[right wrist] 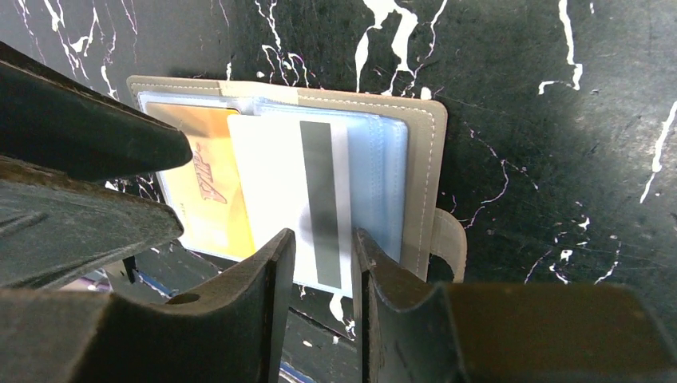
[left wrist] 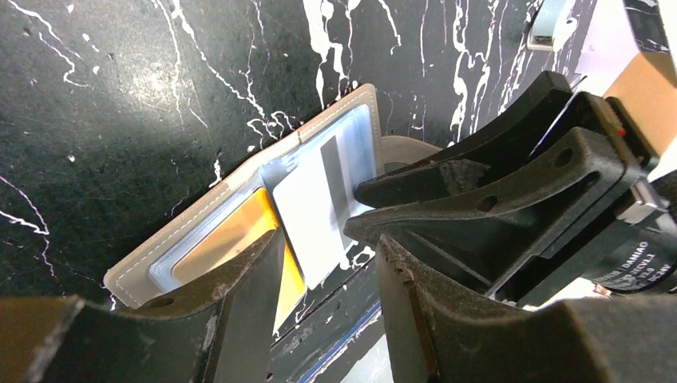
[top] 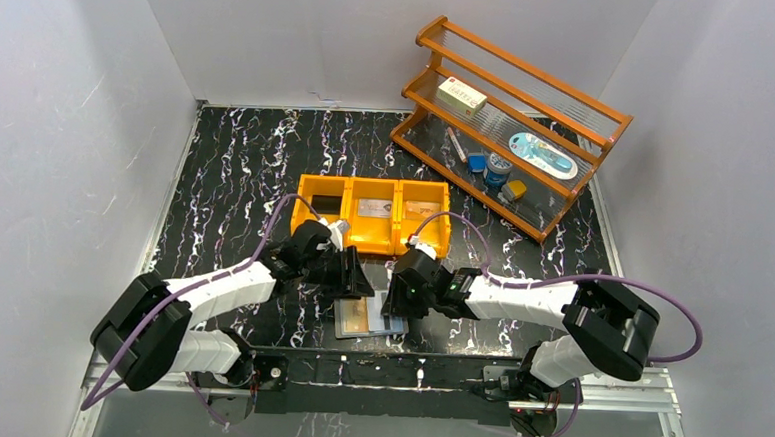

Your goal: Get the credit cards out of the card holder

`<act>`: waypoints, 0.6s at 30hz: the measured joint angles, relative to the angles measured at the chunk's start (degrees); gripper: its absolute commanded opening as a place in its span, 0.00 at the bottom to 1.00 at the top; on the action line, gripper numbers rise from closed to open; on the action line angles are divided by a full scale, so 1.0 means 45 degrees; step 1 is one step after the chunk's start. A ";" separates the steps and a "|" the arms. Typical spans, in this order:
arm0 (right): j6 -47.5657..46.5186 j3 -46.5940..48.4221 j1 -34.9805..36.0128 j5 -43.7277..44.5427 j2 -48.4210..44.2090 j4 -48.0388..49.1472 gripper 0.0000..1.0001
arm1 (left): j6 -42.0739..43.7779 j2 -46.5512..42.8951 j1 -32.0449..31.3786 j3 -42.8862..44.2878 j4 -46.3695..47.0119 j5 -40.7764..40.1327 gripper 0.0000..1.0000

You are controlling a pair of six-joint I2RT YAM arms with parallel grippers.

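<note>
top view: the open grey two-leaf card holder (top: 368, 320) lies flat on the black marbled tabletop (top: 236, 161), close to the near edge between the arm bases. the left gripper (top: 350, 275) and the right gripper (top: 399, 297) both hang over it. just behind them sits an orange three-compartment plastic bin (top: 374, 213). an orange wooden rack (top: 513, 135) stands at the far right.

left wrist view: the card holder (left wrist: 363, 140) shows its pale blue lining. a tan-orange plastic card (left wrist: 223, 239) and a pale silvery card with a dark grey stripe (left wrist: 307, 207) each stick partway out of their slots. the left gripper (left wrist: 331, 239) is released, its fingers spread with nothing pinched.

right wrist view: the right gripper (right wrist: 323, 235) stands with its fingers narrowly apart over the striped card's (right wrist: 271, 183) protruding edge, clamping nothing. the tan-orange card (right wrist: 203, 183) lies beside it.
</note>
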 measured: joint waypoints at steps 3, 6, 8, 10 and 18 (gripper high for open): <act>0.0189 0.0000 0.0000 0.0044 0.0019 -0.0005 0.40 | -0.0049 0.0117 -0.0019 -0.0151 0.0126 0.0126 0.45; 0.0335 -0.0005 0.0000 0.0092 0.0019 -0.0010 0.40 | -0.0262 0.0209 -0.0024 -0.0491 0.0262 0.0058 0.45; 0.0427 -0.0010 0.0000 0.0102 0.0019 -0.0010 0.40 | -0.0398 0.0287 -0.0029 -0.0733 0.0296 0.0015 0.44; 0.0505 -0.0019 0.0000 0.0102 0.0019 -0.0005 0.40 | -0.0520 0.0374 -0.0029 -0.0826 0.0476 0.0073 0.43; 0.0631 -0.0034 0.0000 0.0136 0.0019 0.0010 0.40 | -0.0991 0.0767 -0.0262 -0.1107 0.1773 0.0175 0.39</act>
